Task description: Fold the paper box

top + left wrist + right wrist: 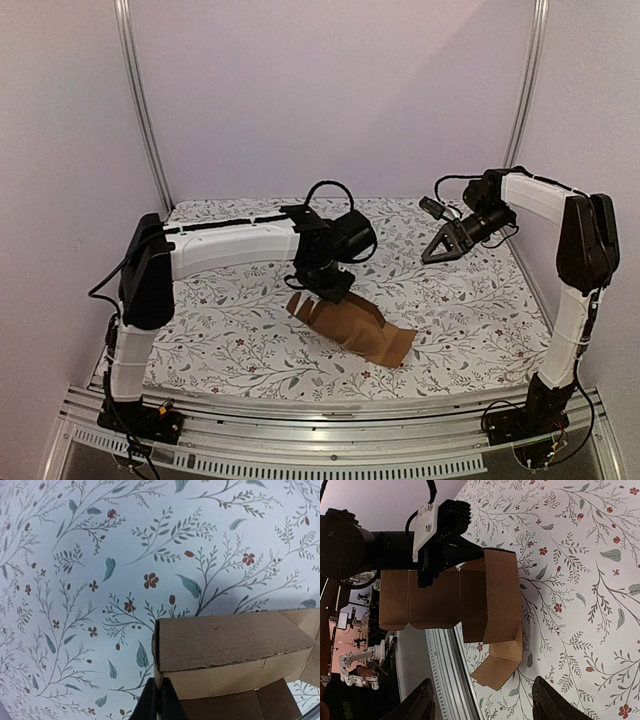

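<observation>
the plain brown cardboard paper box (352, 328) lies near the middle of the white tabletop with the little flower and leaf print (220, 320). it is only partly folded: some walls stand up and bend over, and one flap at the near right end lies low.

it looks light and thin, stiff on the flat parts but easy to bend at the fold lines. a hard squeeze could dent or tear it, and it may slide when pushed. a good place to take hold is the bare edge of a flap, close to a fold line.

the black left tool (325, 290) is at the far left end of the box. its fingers (167, 705) are pressed together, and they seem to pinch a thin wall there. the black right tool (433, 254) hangs in the air, well apart from the box on the far right. it is spread wide with nothing in it.
</observation>
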